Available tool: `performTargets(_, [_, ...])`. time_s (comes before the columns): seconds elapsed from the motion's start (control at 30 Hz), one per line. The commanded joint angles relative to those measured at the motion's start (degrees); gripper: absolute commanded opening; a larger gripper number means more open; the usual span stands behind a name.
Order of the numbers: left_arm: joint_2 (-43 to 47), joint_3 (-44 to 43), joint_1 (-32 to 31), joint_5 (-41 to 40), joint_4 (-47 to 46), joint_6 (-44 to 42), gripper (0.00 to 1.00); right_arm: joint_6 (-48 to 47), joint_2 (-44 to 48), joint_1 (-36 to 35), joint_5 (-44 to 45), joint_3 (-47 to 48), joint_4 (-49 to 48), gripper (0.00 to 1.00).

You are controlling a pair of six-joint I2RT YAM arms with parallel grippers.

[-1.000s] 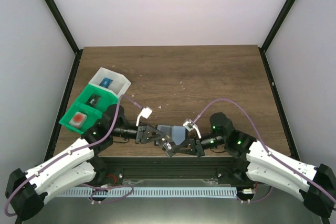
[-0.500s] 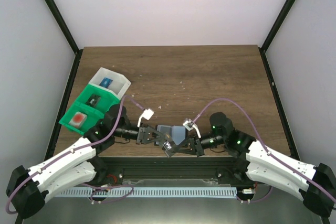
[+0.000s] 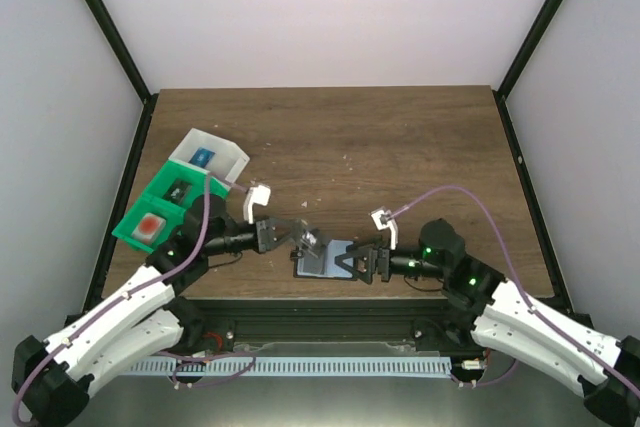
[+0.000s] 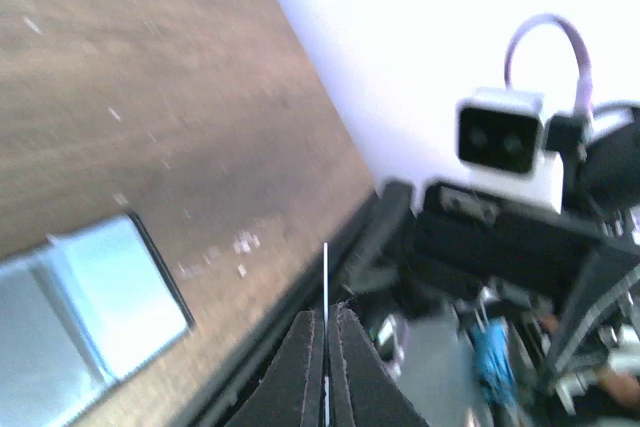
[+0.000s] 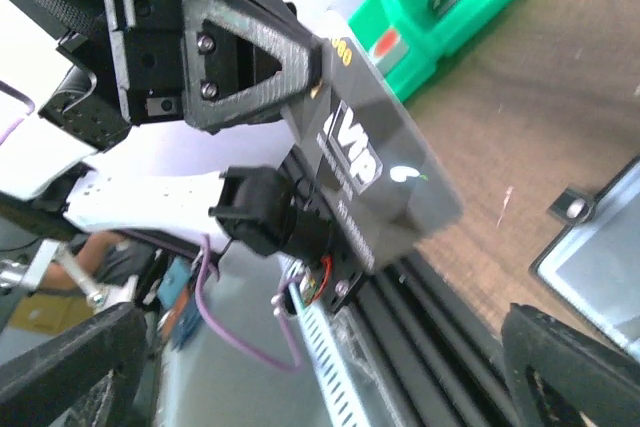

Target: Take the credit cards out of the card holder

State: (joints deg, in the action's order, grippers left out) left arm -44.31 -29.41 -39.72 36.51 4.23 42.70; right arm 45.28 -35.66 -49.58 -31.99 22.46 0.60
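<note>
Card holder (image 3: 322, 261) lying open on the wooden table (image 3: 400, 147) at lower centre of the overhead frame, with the left gripper (image 3: 303, 238) clamped on a dark credit card (image 5: 385, 182) near its upper-left corner and the right gripper (image 3: 347, 265), jaws spread wide, at its right edge.

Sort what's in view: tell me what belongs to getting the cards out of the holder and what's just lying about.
Part of the job:
- card holder, lying open
- dark card, pinched in the left tool
- right tool, open, next to the holder

Just lying about:
- green bin
- white bin, both off to the left
</note>
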Motion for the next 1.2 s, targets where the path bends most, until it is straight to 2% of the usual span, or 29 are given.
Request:
performTargets(0.0, [2.02, -5.41, 3.50, -15.15, 1.78, 1.16, 0.00, 3.81, 4.79, 0.01, 9.80, 0.23, 0.26, 1.00])
performTargets(0.13, [-0.18, -11.21, 8.14, -27.32, 6.28, 1.86, 0.00, 2.69, 6.69, 0.01, 12.39, 0.57, -0.46, 1.00])
performTargets(0.27, [-3.57, -14.90, 12.52, -38.48, 7.38, 5.75, 0.00, -2.55, 3.97, 0.00, 15.25, 4.57, 1.95, 1.00])
performTargets(0.43, [-5.54, -17.01, 14.04, -54.74, 9.77, 10.26, 0.00, -9.04, -1.91, 0.01, 16.82, 11.97, 9.52, 1.00])
performTargets(0.57, [-5.37, -17.92, 15.43, -69.80, 17.69, 19.55, 0.00, -10.56, -2.50, 0.01, 15.70, 11.58, 9.56, 1.00])
performTargets(0.67, [-5.13, -17.64, 16.82, -77.48, 21.28, 21.71, 0.00, -12.06, -2.23, 0.01, 15.28, 12.15, 11.07, 1.00])
performTargets(0.73, [-5.64, -17.05, 20.63, -76.98, 21.32, 21.32, 0.00, -13.17, -1.61, 0.04, 15.49, 12.59, 11.96, 1.00])
performTargets(0.93, [-12.21, -16.60, 32.04, -67.68, 18.90, 21.84, 0.00, -12.99, 1.19, 0.01, 17.18, 12.57, 13.20, 1.00])
performTargets(1.17, [-17.38, -18.20, 37.08, -69.71, 19.36, 21.66, 0.00, -9.75, 4.68, 0.01, 17.86, 11.72, 14.63, 1.00])
